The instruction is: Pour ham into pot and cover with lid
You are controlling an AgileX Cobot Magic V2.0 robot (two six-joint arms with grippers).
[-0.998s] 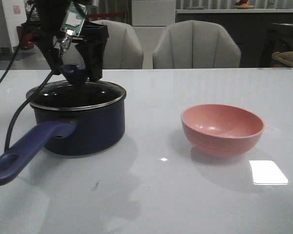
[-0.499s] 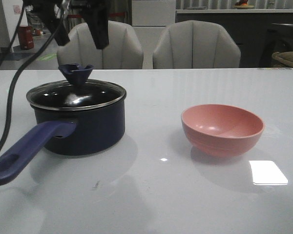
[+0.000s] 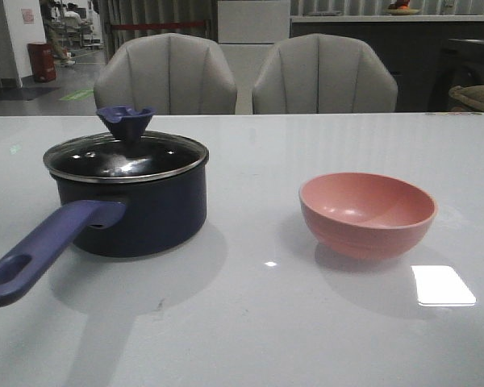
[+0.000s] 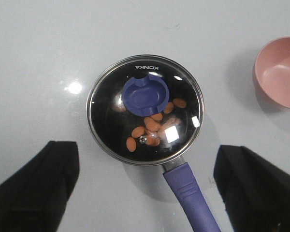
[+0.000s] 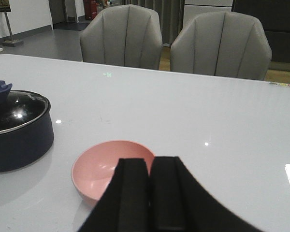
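The dark navy pot (image 3: 137, 211) stands at the left of the table, its long blue-purple handle (image 3: 40, 250) pointing toward the front left. The glass lid (image 3: 125, 155) with its blue knob (image 3: 125, 121) sits on the pot. In the left wrist view several orange ham pieces (image 4: 152, 126) lie inside the pot under the lid (image 4: 145, 108). My left gripper (image 4: 146, 186) is open and empty, high above the pot. My right gripper (image 5: 150, 166) is shut and empty, held near the pink bowl (image 5: 111, 166). Neither gripper shows in the front view.
The pink bowl (image 3: 367, 214) stands empty at the right of the table and shows in the left wrist view (image 4: 280, 72). Two grey chairs (image 3: 242, 72) stand behind the table's far edge. A bright light patch (image 3: 442, 285) lies on the table in front of the bowl.
My left gripper has let go of the lid's knob and risen out of the front view. The lid stays on the pot.
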